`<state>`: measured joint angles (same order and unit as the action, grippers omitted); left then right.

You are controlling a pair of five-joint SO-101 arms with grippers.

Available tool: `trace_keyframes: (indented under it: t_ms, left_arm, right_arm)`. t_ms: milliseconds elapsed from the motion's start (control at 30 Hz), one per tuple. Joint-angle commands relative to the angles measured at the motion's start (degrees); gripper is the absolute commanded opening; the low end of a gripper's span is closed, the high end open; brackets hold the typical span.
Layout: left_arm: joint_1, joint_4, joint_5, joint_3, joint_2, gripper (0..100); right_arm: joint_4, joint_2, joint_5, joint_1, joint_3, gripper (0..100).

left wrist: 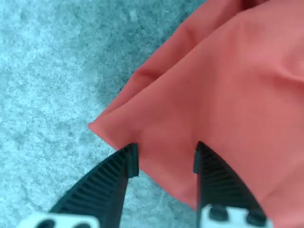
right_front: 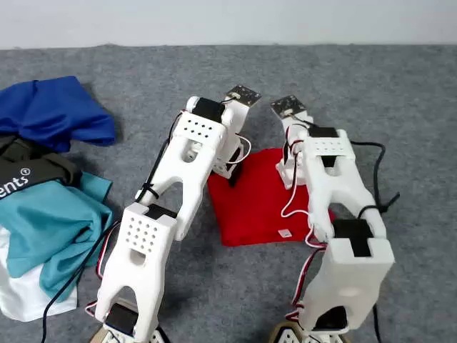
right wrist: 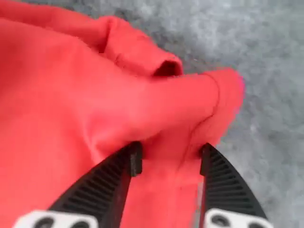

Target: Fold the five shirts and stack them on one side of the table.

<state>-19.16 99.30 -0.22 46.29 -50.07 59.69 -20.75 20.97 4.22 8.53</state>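
Note:
A red shirt (right_front: 250, 207) lies partly folded on the grey table between the two arms. My left gripper (left wrist: 166, 159) is open and low over the shirt's far left corner (left wrist: 114, 130), with one finger on the carpet side and the other over the cloth. In the high view this gripper (right_front: 233, 171) sits at the shirt's far left edge. My right gripper (right wrist: 169, 159) is open and straddles a raised fold of the red shirt (right wrist: 95, 95) at its far right corner. From above, the right gripper (right_front: 289, 170) is at that far edge.
A heap of unfolded shirts fills the table's left side: blue (right_front: 57, 111) at the back, a dark one (right_front: 32, 171), teal (right_front: 50, 225) and white (right_front: 21, 293) at the front. Bare grey carpet (right_front: 371, 93) lies behind and to the right of the arms.

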Motion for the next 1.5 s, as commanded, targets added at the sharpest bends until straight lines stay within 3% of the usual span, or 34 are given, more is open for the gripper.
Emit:
trace_keyframes:
  t_ms: [0, 233, 467, 767, 1033, 1167, 1467]
  left_arm:
    - [0.18, 1.05, -0.35, 0.4, 0.79, 19]
    - [0.09, 1.05, -0.35, 0.4, 0.79, 19]
    - [0.35, 1.05, -0.26, 0.4, 0.79, 19]
    - [0.18, 1.14, -0.26, 1.71, 4.31, 19]
    - [0.09, 1.14, -0.26, 1.45, 18.64, 19]
    - [0.26, 1.14, -0.26, 1.36, 21.63, 19]
    - [-1.67, 1.05, -0.09, 0.22, 17.14, 19]
  right_arm:
    - [-1.89, -3.03, 0.62, 1.89, -0.35, 20.2]
    - [0.4, -5.41, 9.85, 5.14, -2.02, 0.9]
    - [0.66, -5.05, 9.93, 2.42, -3.87, 1.0]
    - [0.48, -5.58, -4.66, -12.0, -12.92, 1.0]
    - [0.66, -5.58, -10.55, -17.01, -17.76, 1.0]
    - [3.82, -5.49, -10.29, -15.25, -17.85, 1.0]
    - [14.64, -4.97, -6.33, 0.92, -19.69, 1.4]
